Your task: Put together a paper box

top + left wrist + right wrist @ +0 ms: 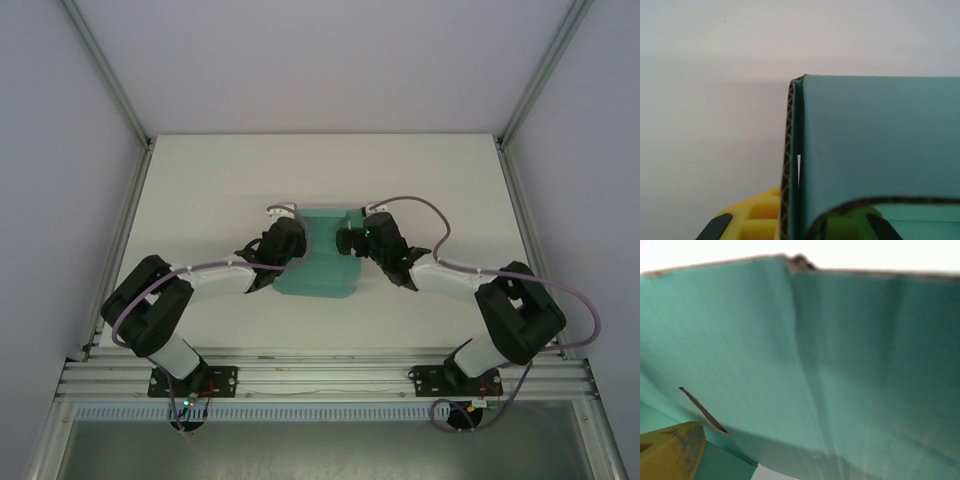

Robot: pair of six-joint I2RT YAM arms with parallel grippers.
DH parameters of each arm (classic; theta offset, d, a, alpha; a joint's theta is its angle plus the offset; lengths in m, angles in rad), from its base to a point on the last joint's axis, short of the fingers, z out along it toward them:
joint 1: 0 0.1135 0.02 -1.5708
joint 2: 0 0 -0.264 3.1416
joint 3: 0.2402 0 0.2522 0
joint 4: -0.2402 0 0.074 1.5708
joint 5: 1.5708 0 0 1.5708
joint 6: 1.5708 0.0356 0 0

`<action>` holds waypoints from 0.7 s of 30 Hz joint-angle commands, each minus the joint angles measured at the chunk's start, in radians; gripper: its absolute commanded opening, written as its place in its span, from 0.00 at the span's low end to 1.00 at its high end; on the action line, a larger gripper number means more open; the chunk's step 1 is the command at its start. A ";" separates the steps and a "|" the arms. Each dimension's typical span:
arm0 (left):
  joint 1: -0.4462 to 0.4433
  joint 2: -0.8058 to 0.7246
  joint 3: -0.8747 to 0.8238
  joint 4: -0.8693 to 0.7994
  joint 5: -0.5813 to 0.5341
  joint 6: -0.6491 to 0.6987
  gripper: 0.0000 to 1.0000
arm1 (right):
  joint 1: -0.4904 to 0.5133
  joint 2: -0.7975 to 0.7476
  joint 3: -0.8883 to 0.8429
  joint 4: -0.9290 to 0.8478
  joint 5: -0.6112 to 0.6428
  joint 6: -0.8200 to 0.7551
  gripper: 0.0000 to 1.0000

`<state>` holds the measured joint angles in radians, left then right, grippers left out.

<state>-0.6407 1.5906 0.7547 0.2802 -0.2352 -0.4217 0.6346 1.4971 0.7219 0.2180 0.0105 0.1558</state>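
Note:
The paper box is teal-green card, partly folded, and lies mid-table between both arms. My left gripper is at its left side, shut on an upright wall of the box. In the left wrist view that wall's corrugated edge stands between my yellow fingers, and a teal panel spreads to the right. My right gripper is at the box's upper right corner and stands open. In the right wrist view a creased teal panel lies close over the jaws, with one yellow finger at the lower left.
The white table extends around the box on all sides. Aluminium frame posts run along the left and right edges. A slotted rail crosses the near edge where the arm bases are bolted.

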 commanded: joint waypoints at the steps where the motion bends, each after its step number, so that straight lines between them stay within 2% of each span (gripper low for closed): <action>1: -0.007 0.020 -0.003 0.052 0.037 -0.023 0.00 | 0.016 -0.011 0.011 0.023 0.011 -0.018 1.00; 5: -0.007 0.032 0.005 0.039 0.042 0.000 0.00 | 0.016 -0.099 -0.043 -0.020 0.074 0.020 1.00; 13: 0.013 0.054 0.016 0.028 0.073 -0.003 0.00 | 0.006 -0.432 -0.223 -0.095 -0.007 -0.014 1.00; 17: 0.031 0.039 -0.006 0.040 0.082 -0.001 0.00 | -0.064 -0.567 -0.223 -0.179 -0.090 -0.003 1.00; 19: 0.046 0.041 -0.018 0.056 0.123 0.012 0.00 | -0.118 -0.594 -0.231 -0.172 -0.115 0.037 1.00; 21: 0.063 0.048 -0.025 0.058 0.142 0.003 0.00 | -0.187 -0.588 -0.228 -0.177 -0.204 0.057 1.00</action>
<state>-0.5995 1.6344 0.7490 0.3046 -0.1333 -0.4210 0.5034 0.9119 0.4965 0.0872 -0.0914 0.1738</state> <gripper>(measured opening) 0.082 0.996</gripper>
